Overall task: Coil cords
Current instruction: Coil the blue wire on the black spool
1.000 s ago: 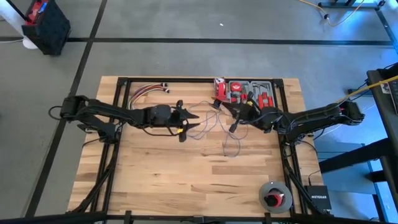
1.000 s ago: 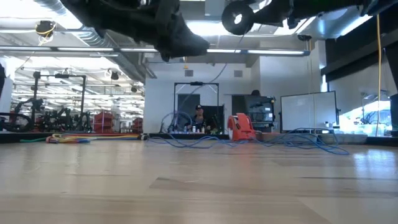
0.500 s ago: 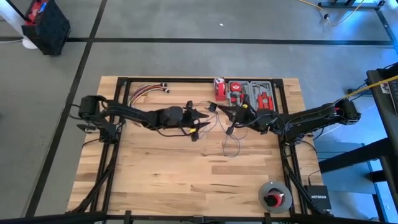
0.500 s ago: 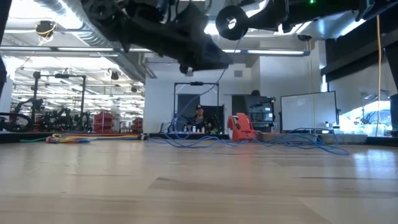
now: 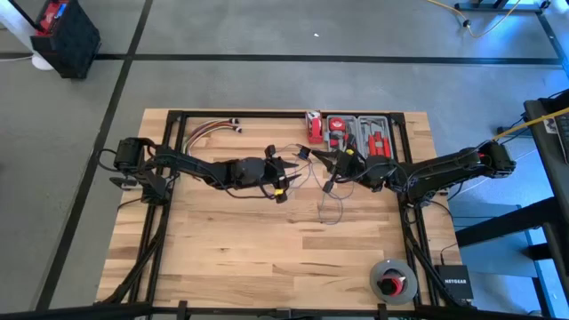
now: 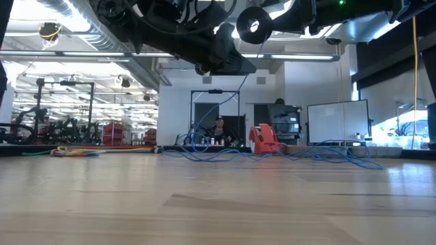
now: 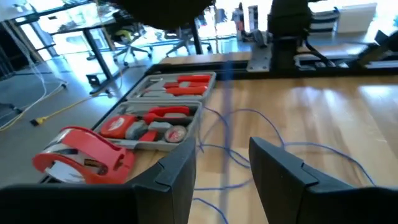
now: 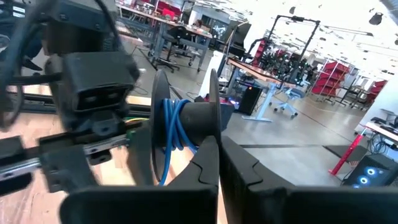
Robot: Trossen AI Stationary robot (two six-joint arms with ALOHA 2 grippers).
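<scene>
Left gripper has advanced toward table centre since a second ago, fingers apart around the blue cords. Right gripper, barely shifted, fingers closed on black spool wound with cord.

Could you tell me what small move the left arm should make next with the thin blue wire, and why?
Probably close the left gripper on the thin blue-violet wire running up between its open fingers. The right gripper, shut, holds a black spool with only a few turns wound; loose wire lies on the wooden table.
</scene>
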